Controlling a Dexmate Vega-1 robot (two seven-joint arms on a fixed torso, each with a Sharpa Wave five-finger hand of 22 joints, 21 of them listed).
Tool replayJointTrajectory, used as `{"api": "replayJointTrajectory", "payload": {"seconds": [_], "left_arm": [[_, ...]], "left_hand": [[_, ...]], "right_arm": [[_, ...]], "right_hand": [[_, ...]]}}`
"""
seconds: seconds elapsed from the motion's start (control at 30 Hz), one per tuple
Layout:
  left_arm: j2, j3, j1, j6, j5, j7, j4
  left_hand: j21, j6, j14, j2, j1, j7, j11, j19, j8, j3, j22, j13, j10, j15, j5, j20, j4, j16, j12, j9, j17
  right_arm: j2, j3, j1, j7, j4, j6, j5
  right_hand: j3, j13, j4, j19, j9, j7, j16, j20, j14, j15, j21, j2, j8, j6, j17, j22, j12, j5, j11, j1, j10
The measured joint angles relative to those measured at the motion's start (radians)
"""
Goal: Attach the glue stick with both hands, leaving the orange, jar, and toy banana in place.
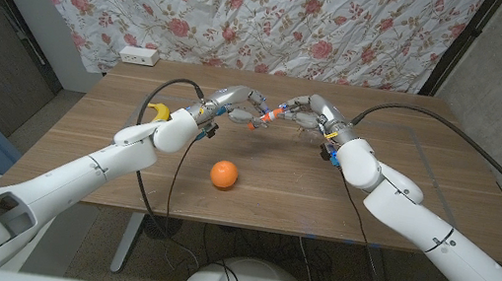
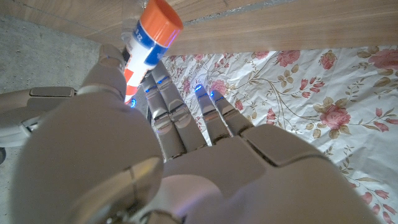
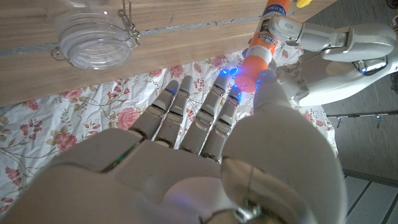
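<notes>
Glue stick (image 1: 268, 118): white tube, blue label, orange cap, tilted, raised above the far middle of the table, pinched between both hands' fingertips. Orange (image 1: 223, 174): round, sits on the table's near middle. Toy banana (image 1: 162, 111): yellow, far left, partly hidden behind the left wrist. Jar (image 3: 93, 42): clear glass with a wire clasp, on the wood.

Makeshift lab (floral sheet (image 1: 250, 11) backdrop)

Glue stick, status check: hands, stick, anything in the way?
Left hand and right hand both hold the glue stick above the table, meeting mid-air. Orange, jar, toy banana stand apart; nothing blocking.
</notes>
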Motion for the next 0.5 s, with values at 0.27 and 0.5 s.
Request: {"api": "replayJointTrajectory", "payload": {"seconds": [0.27, 0.5], "left_arm": [[-0.003, 0.003, -0.003, -0.002, 0.000, 0.000, 0.005], [-0.005, 0.005, -0.007, -0.003, 0.000, 0.000, 0.010]], "left_hand": [[0.000, 0.000, 0.000, -0.001, 0.001, 0.000, -0.001, 0.000, 0.000, 0.000, 0.000, 0.000, 0.001, 0.000, 0.000, 0.000, 0.000, 0.000, 0.000, 0.000, 0.000], [0.000, 0.000, 0.000, -0.001, 0.001, 0.000, -0.001, 0.000, 0.000, 0.000, 0.000, 0.000, 0.001, 0.000, 0.004, 0.000, 0.000, 0.000, -0.001, 0.000, 0.000]], "right_arm": [[0.003, -0.005, 0.004, 0.000, 0.005, 0.003, 0.000], [0.008, -0.011, 0.010, 0.004, 0.012, 0.007, 0.002]], "right_hand": [[-0.003, 0.000, 0.003, 0.000, 0.000, 0.000, 0.000, 0.000, 0.000, 0.000, 0.000, 0.000, 0.000, 0.000, 0.000, 0.000, 0.000, 0.000, 0.000, 0.000, 0.000], [-0.003, 0.000, 0.003, 0.000, 0.000, 0.000, 0.000, 0.000, 0.000, 0.000, 0.000, 0.000, 0.000, 0.000, 0.000, 0.000, 0.000, 0.000, 0.000, 0.000, 0.000]]}}
